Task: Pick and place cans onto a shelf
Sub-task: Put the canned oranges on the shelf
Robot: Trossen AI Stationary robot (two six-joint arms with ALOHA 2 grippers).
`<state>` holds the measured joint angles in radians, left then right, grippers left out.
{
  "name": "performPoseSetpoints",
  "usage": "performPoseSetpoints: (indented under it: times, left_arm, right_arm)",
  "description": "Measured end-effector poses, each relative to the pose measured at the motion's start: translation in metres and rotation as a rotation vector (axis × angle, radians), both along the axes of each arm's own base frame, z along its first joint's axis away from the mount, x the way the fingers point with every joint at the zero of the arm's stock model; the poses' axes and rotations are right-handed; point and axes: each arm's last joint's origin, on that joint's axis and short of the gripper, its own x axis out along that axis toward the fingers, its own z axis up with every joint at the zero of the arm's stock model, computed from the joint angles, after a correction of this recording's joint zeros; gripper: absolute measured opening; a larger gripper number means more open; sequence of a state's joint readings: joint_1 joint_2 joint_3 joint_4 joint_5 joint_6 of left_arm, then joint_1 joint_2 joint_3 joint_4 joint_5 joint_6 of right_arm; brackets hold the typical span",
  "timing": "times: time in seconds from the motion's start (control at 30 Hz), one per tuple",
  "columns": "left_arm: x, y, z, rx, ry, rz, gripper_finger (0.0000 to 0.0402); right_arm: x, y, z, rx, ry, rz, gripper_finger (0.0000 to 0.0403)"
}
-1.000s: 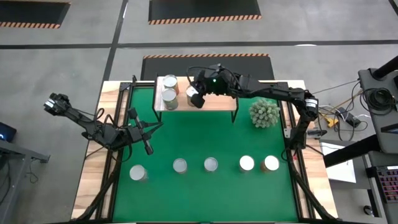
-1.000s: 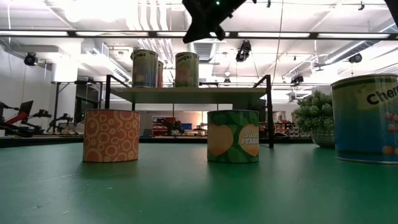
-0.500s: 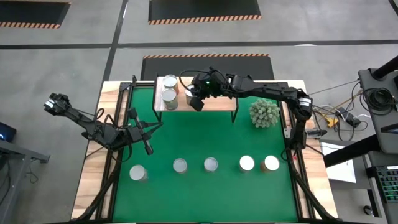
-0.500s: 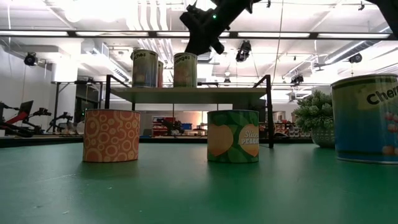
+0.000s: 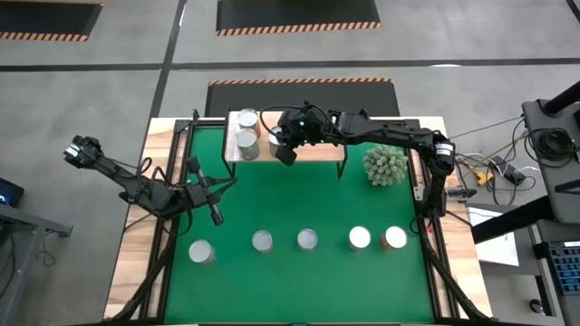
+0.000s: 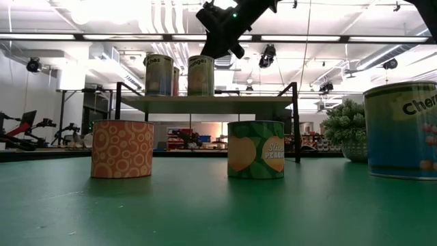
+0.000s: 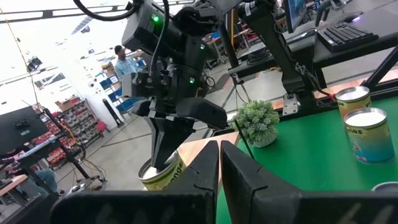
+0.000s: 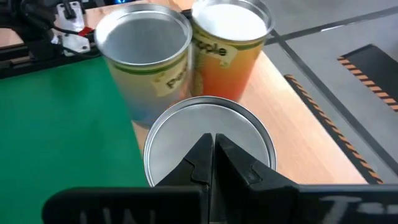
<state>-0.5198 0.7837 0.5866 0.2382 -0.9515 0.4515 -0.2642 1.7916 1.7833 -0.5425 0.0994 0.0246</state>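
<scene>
Green mat (image 5: 299, 204): plant (image 5: 385, 165) beside shelf (image 5: 322, 149).

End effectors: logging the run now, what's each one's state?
Left end effector: shut, empty, over the green mat.
Right end effector: shut, holding nothing, above a can on the shelf.
</scene>
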Motion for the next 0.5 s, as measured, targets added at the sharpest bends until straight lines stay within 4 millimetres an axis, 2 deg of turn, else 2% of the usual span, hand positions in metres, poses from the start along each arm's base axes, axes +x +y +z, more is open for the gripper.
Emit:
performPoseSetpoints:
  times: [0.5]
  left_arm:
    - [0.0, 0.0, 0.0001, 0.0, 0.0, 0.0, 0.0]
  right_arm:
    - [-0.0008, 0.005, 0.0026, -0.01, -0.001, 0.015, 0.0009]
